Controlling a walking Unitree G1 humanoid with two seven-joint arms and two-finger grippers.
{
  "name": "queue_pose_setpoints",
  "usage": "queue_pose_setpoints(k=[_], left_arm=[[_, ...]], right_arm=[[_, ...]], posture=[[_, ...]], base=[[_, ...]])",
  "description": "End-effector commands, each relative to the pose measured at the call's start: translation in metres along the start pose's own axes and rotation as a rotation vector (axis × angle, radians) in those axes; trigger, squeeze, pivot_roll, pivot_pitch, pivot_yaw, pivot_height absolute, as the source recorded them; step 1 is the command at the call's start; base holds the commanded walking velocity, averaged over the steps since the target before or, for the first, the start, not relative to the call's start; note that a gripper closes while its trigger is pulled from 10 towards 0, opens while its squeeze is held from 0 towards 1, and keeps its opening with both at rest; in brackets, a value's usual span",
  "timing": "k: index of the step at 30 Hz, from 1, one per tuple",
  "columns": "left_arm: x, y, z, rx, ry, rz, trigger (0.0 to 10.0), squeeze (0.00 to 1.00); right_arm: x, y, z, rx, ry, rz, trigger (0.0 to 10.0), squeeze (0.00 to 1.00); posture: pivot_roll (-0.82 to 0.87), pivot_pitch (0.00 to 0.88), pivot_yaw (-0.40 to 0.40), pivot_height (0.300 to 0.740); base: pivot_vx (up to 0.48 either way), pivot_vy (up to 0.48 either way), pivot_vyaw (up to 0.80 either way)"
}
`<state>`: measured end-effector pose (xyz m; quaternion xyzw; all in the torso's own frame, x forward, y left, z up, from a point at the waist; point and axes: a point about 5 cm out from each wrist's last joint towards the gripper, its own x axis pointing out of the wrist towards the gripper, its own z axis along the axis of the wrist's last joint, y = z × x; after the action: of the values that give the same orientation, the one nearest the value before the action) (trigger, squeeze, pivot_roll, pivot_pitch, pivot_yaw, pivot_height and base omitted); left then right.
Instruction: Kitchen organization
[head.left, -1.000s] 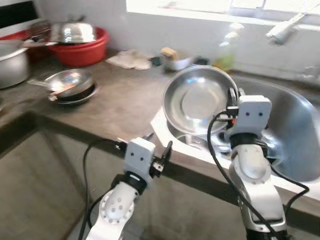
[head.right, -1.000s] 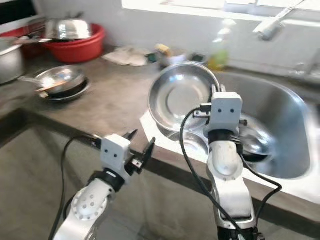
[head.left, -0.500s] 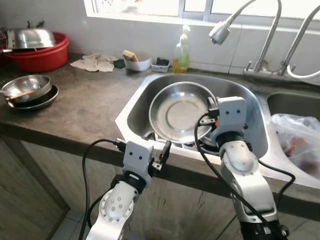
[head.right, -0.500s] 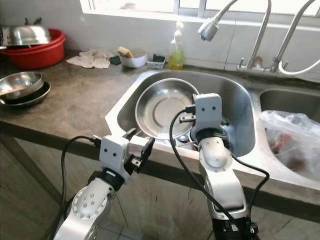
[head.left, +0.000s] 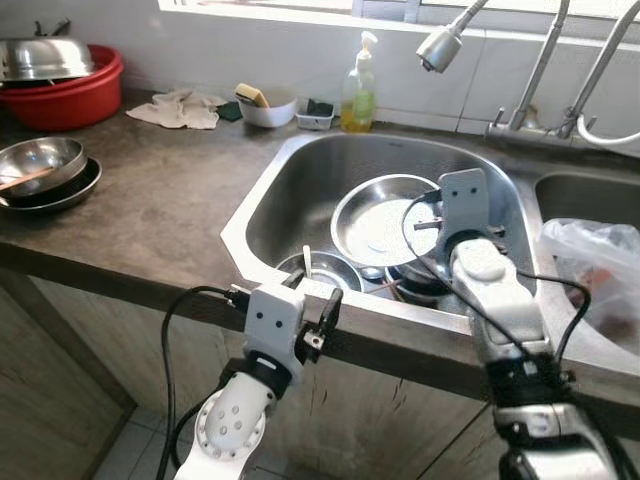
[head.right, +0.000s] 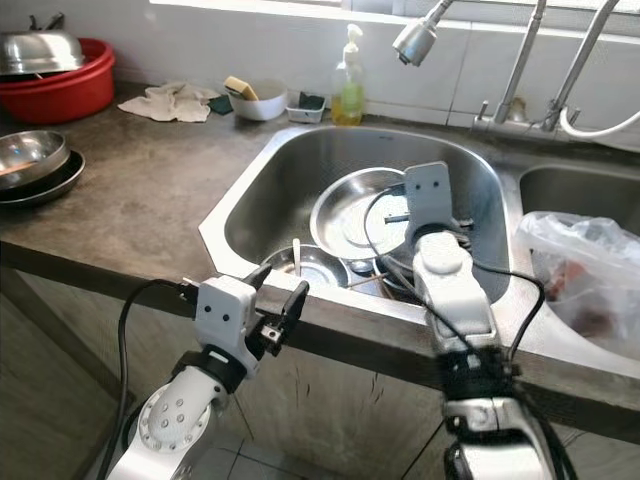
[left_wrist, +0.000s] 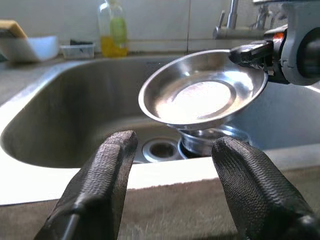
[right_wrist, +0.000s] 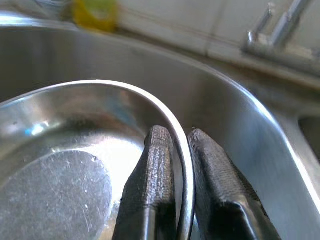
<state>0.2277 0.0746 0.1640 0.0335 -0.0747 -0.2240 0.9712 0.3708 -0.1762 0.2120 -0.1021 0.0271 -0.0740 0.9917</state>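
Steel plate pinched by right gripper over sink; left gripper spread; no writing legible.

I am in a home kitchen: a steel sink holding dishes, taps under a window, a soap bottle, and a grey surface bearing stacked bowls and a red basin.

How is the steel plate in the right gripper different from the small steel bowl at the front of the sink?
The steel plate is wide, shallow and tilted, pinched at its rim by the right gripper above the basin. The small steel bowl is narrower and deeper, resting low in the sink with a utensil inside. Both are shiny steel.
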Motion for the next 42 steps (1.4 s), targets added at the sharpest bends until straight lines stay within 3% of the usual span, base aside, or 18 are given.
queue_pose_setpoints(k=[1,5,10,16,17,18,24,30,31,33,34,38,42], left_arm=[[-0.003,-0.004,0.005,-0.004,-0.007,-0.015,10.0,0.00],[-0.010,-0.007,0.006,-0.014,0.010,-0.011,10.0,0.00],[-0.017,-0.011,0.007,-0.030,0.030,-0.011,10.0,0.00],[-0.020,-0.013,0.007,-0.035,0.043,-0.011,10.0,0.00],[-0.020,-0.013,0.007,-0.035,0.046,-0.011,10.0,0.00],[-0.021,-0.013,0.008,-0.035,0.047,-0.012,10.0,0.00],[-0.020,-0.011,0.007,-0.032,0.055,-0.010,10.0,0.00],[-0.018,-0.011,0.005,-0.026,0.055,-0.012,10.0,0.00],[-0.016,-0.010,0.005,-0.022,0.052,-0.011,10.0,0.00],[-0.015,-0.009,0.005,-0.020,0.050,-0.011,10.0,0.00],[-0.014,-0.008,0.005,-0.018,0.046,-0.010,10.0,0.00],[-0.008,-0.005,0.005,-0.007,0.025,-0.004,10.0,0.00],[-0.004,-0.002,0.005,-0.002,0.013,0.005,10.0,0.00]], right_arm=[[0.005,-0.006,0.000,0.019,0.020,-0.031,10.0,0.00],[0.017,-0.007,-0.011,0.025,0.112,-0.031,10.0,0.00],[0.020,-0.008,-0.026,0.018,0.214,-0.028,10.0,0.00],[0.019,-0.006,-0.038,0.024,0.263,-0.025,10.0,0.00],[0.020,-0.006,-0.039,0.026,0.265,-0.024,10.0,0.41],[0.020,-0.005,-0.039,0.033,0.267,-0.019,10.0,1.00],[0.020,-0.005,-0.037,0.042,0.254,-0.023,10.0,1.00],[0.019,-0.005,-0.025,0.071,0.169,-0.029,10.0,1.00],[0.016,-0.003,-0.017,0.082,0.115,-0.022,10.0,0.65],[0.015,-0.002,-0.014,0.085,0.090,-0.015,10.0,0.65],[0.011,-0.001,-0.008,0.092,0.047,-0.008,10.0,0.00],[-0.013,0.005,0.013,0.129,-0.130,0.031,10.0,0.00],[-0.027,0.008,0.023,0.127,-0.216,0.068,10.0,0.00]], posture=[[0.17,0.196,-0.031,0.740],[0.18,0.235,-0.039,0.740],[0.18,0.271,-0.044,0.740],[0.18,0.277,-0.045,0.740],[0.19,0.277,-0.044,0.740],[0.19,0.277,-0.044,0.740],[0.19,0.260,-0.042,0.740],[0.18,0.226,-0.044,0.740],[0.18,0.217,-0.044,0.740],[0.18,0.212,-0.043,0.740],[0.18,0.204,-0.042,0.740],[0.16,0.157,-0.040,0.740],[0.16,0.137,-0.042,0.740]], base=[[0.000,0.000,0.00],[0.000,0.000,0.00],[0.000,0.000,0.00],[0.000,0.000,0.00],[0.000,0.000,0.00],[0.000,0.000,0.00],[0.000,0.000,0.00],[0.000,0.000,0.00],[0.000,0.000,0.00],[0.000,0.000,0.00],[0.000,0.000,0.00],[0.000,0.000,0.00],[0.000,0.000,0.00]])
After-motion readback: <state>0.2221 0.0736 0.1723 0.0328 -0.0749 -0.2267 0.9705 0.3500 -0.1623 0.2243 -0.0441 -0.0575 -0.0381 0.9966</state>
